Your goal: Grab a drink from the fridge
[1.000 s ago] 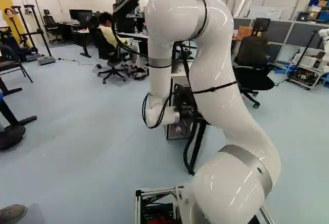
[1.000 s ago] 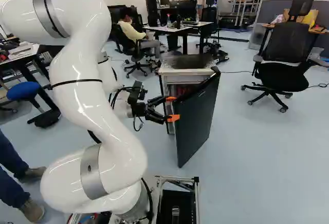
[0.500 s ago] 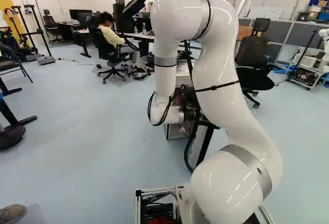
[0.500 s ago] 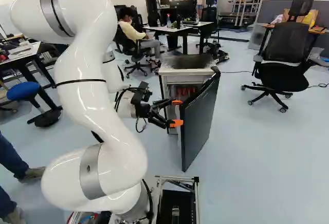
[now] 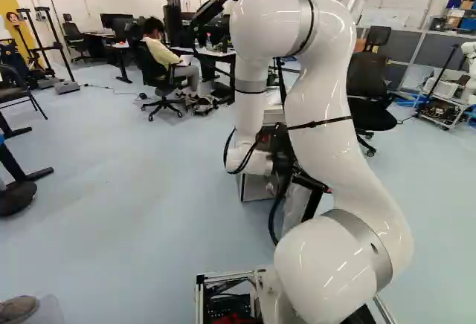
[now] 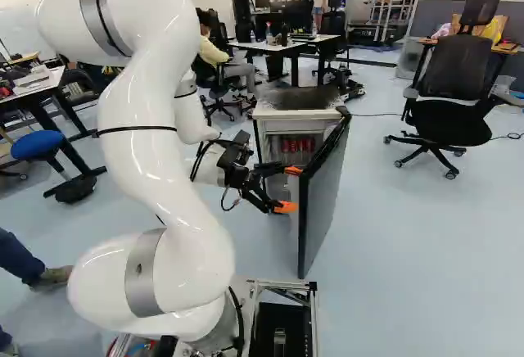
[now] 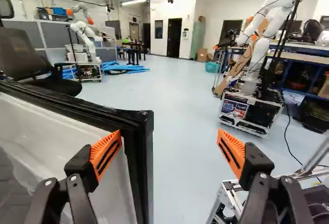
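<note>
Pincer (image 7: pixel 169 148) spread, nothing gripped; one finger by the door's (image 6: pixel 327 197) inner face, probably to push it wider (arm needs room). Red drinks (image 6: pixel 298 145) sit inside the fridge (image 6: pixel 286 115).

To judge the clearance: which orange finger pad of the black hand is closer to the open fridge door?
The orange pad nearer the fridge cabinet; in the wrist view it overlaps the white-lined door. The other pad stands clear.
</note>
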Robot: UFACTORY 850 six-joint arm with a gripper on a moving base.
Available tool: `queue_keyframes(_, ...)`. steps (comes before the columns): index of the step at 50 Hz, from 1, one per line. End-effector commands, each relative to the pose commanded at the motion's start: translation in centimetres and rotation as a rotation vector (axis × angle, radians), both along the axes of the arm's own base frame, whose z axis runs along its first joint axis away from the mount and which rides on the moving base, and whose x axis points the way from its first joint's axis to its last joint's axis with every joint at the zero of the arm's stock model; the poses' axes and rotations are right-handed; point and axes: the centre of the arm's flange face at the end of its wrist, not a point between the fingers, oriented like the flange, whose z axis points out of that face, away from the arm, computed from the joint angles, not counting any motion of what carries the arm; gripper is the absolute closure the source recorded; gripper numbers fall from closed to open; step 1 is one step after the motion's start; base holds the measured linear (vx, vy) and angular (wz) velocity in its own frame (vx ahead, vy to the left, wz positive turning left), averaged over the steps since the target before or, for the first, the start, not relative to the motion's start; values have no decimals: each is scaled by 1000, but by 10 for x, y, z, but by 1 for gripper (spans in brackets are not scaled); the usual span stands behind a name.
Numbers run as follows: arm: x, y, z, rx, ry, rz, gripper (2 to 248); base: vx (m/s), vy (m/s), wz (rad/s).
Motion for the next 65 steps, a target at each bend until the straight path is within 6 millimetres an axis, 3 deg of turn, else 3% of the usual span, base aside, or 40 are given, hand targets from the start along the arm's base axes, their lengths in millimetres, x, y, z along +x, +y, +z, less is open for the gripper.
queue_keyframes(65, 56, -110, 18, 9, -161, -334, 3, 0, 0, 0)
